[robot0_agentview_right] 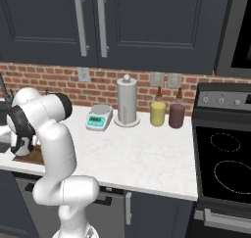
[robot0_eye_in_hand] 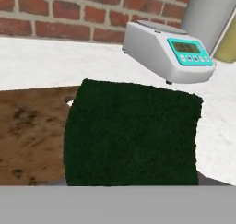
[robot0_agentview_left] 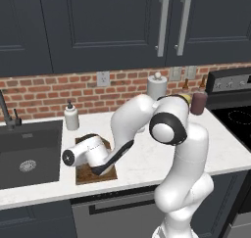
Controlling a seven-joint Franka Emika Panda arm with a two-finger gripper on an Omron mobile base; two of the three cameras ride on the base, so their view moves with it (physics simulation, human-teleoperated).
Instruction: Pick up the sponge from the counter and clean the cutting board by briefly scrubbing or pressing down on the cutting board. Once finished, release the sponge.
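Note:
The sponge (robot0_eye_in_hand: 131,135) shows its dark green top large and close in the hand view, lying half over the right end of the dark brown, stained cutting board (robot0_eye_in_hand: 27,135) and half over the white counter (robot0_eye_in_hand: 216,140). My gripper (robot0_agentview_left: 96,156) is low over the board (robot0_agentview_left: 86,176), just right of the sink. Its fingertips are hidden; the sponge sits where they close, so it looks shut on the sponge. In the right base view the arm hides most of the board (robot0_agentview_right: 25,158).
A white digital scale (robot0_eye_in_hand: 168,52) stands just beyond the sponge, near the brick wall. The dark sink (robot0_agentview_left: 29,154) lies left of the board, with a soap bottle (robot0_agentview_left: 71,117) behind it. A paper towel roll (robot0_agentview_right: 126,102), two jars (robot0_agentview_right: 157,113) and the stove (robot0_agentview_right: 225,158) are to the right.

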